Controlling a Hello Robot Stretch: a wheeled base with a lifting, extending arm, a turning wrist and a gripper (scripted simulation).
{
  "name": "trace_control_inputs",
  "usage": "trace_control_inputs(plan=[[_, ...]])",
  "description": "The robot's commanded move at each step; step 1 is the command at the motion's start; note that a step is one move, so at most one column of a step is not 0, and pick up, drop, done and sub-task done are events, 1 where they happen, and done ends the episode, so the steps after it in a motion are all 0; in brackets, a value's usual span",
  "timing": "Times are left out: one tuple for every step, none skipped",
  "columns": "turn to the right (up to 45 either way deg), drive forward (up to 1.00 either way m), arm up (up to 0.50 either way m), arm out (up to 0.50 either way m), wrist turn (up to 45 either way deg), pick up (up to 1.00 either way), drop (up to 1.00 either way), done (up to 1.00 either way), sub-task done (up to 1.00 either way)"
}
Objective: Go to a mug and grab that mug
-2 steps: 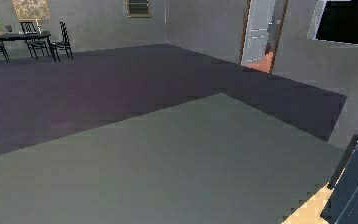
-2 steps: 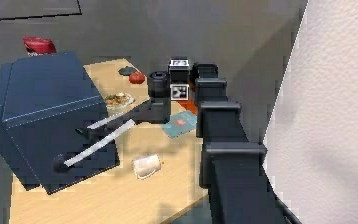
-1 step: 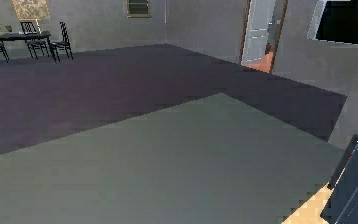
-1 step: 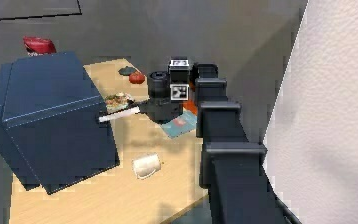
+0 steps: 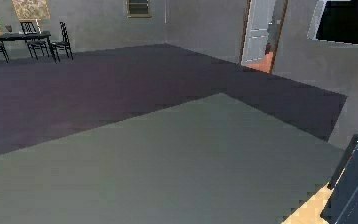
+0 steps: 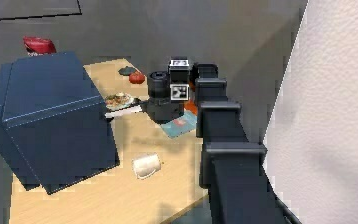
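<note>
**White mug down, nearer than the end effector**

Nearest me is pale wooden counter (image 6: 107, 195), with a white mug (image 6: 147, 166) on its side beside a smooth dark-blue box (image 6: 52, 115). The dark square arm (image 6: 227, 150) runs past it. Farther out, the end effector (image 6: 152, 92) sits among clutter, and I cannot tell whether it holds anything.
</note>
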Motion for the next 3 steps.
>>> trace_control_inputs(plan=[[0.0,0.0,-0.3,0.0,0.0,0.0,0.0,0.0,0.0],[0.0,0.0,0.0,0.0,0.0,1.0,0.0,0.0,0.0],[0.0,0.0,0.1,0.0,0.0,0.0,0.0,0.0,0.0]])
